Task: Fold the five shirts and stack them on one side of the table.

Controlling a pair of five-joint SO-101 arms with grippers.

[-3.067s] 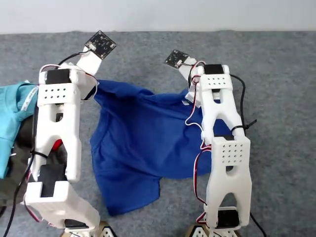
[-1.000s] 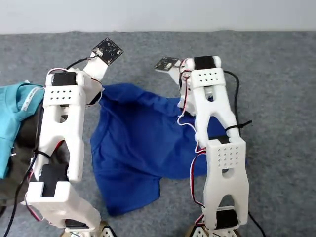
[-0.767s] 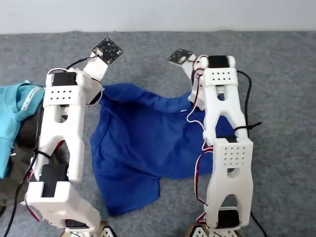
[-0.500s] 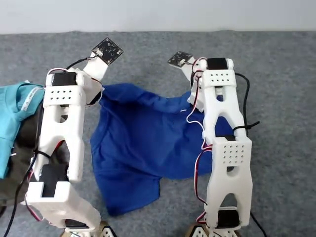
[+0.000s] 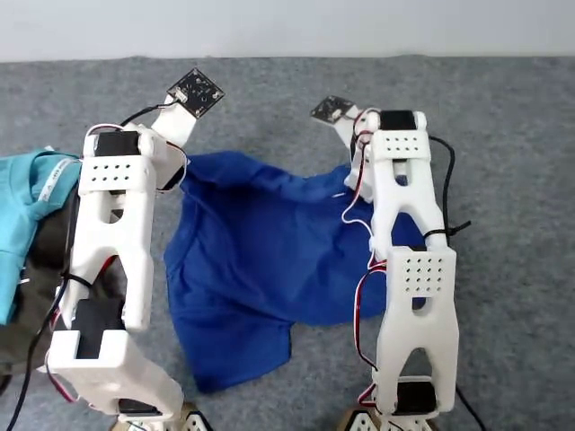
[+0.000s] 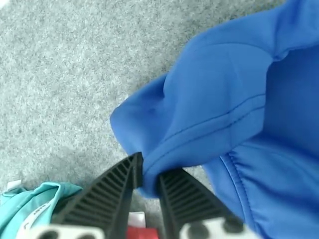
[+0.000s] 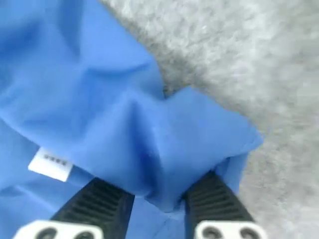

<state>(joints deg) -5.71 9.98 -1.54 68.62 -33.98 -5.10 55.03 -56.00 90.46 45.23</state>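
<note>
A blue shirt (image 5: 260, 260) lies rumpled on the grey worktop (image 5: 512, 135), between two white arms. The left claw (image 6: 148, 172) is pinched narrow on a fold at the shirt's far edge (a stitched hem runs just beyond the tips). The right claw (image 7: 158, 196) grips a bunched corner of the same shirt, with fabric filling the gap between its black fingers (image 7: 104, 199). A small white label (image 7: 51, 163) sits on the cloth nearby. At the worktop's left side a teal shirt (image 5: 22, 193) lies crumpled over darker clothing (image 5: 45, 247), beside the left arm.
</note>
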